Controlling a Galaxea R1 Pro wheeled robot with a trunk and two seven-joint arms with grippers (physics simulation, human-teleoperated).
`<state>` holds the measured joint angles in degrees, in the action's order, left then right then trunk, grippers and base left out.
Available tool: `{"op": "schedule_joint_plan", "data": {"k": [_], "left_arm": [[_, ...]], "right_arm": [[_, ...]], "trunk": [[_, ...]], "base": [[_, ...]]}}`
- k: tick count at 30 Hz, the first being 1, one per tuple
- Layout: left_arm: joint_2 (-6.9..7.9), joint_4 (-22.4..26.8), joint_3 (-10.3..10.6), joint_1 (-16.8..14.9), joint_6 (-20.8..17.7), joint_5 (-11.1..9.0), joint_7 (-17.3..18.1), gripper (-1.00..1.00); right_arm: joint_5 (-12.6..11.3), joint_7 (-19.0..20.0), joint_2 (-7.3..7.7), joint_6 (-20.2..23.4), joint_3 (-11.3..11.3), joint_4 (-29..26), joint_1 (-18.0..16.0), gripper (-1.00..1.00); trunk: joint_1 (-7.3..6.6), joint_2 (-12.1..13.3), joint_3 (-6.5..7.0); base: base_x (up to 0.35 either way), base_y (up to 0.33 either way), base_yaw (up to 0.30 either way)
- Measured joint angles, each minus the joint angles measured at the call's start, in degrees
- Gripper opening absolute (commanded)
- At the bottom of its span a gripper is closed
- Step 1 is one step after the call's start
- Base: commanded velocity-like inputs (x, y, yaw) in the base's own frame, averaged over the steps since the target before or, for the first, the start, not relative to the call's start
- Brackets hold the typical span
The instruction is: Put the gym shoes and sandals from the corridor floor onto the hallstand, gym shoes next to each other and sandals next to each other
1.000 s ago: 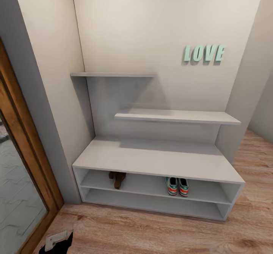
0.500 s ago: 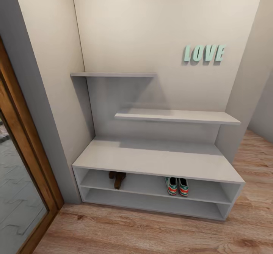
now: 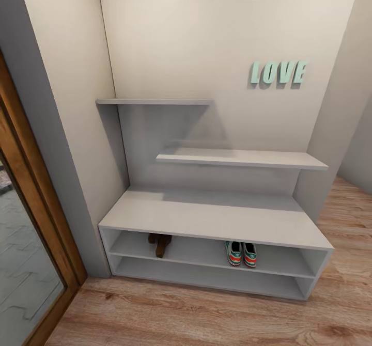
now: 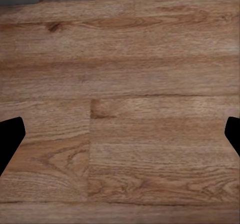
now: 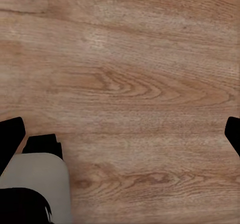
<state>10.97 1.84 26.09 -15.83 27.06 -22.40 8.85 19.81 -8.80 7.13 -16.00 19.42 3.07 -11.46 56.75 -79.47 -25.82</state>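
Sandals (image 3: 159,242) half hidden under hallstand (image 3: 217,217) top.

Black claw fingertips (image 4: 9,139) — pale grey rounded body part (image 5: 35,184) behind

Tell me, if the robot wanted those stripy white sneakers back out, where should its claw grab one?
Probably by the heel, coming straight in from the front. The white sneakers with teal and red-orange stripes stand on the upper low shelf of the pale grey shoe rack, what look like their heels facing outward. The flat top close overhead blocks a reach from above.
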Motion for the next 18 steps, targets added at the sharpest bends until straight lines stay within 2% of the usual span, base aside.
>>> {"op": "schedule_joint_plan", "data": {"k": [2, 9, 18], "left_arm": [[-0.09, 0.0, 0.09, 0.03, -0.12, 0.06, -0.02, 1.0], [-1.83, 0.04, 0.23, 0.08, -0.3, 0.16, -0.04, 1.0], [-2.79, 0.06, 0.22, 0.09, -0.33, 0.17, -0.04, 1.0]], "right_arm": [[-0.01, 0.01, -0.25, 0.0, 0.0, 0.0, 0.04, 1.0], [-0.03, 0.01, -0.62, 0.0, 0.01, 0.0, 0.11, 1.0], [-0.04, 0.02, -0.69, 0.01, 0.01, 0.01, 0.12, 1.0]], "trunk": [[0.0, 0.0, 0.0], [0.0, 0.0, 0.0], [0.0, 0.0, 0.0]], "base": [[0.0, 0.0, 0.0], [0.0, 0.0, 0.0], [0.0, 0.0, 0.0]]}}
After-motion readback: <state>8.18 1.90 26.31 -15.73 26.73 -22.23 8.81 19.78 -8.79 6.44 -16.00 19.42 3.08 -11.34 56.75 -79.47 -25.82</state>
